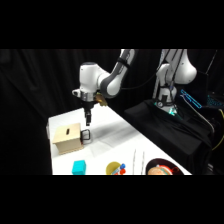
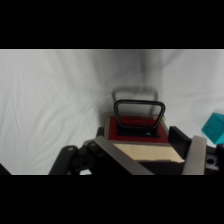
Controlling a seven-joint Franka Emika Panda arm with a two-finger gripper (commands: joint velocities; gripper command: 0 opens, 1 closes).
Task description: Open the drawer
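One tan wooden cabinet box [image 1: 67,138] sits at the left of the white table [image 1: 120,140], boxy and smooth-sided. Its drawer front [image 2: 139,129] looks red, with one black loop handle [image 2: 139,107] curving off it. The gripper [image 1: 88,122] hangs just right of the cabinet, above the handle; its fingers are open. One teal cube [image 1: 79,167] lies near the front edge.
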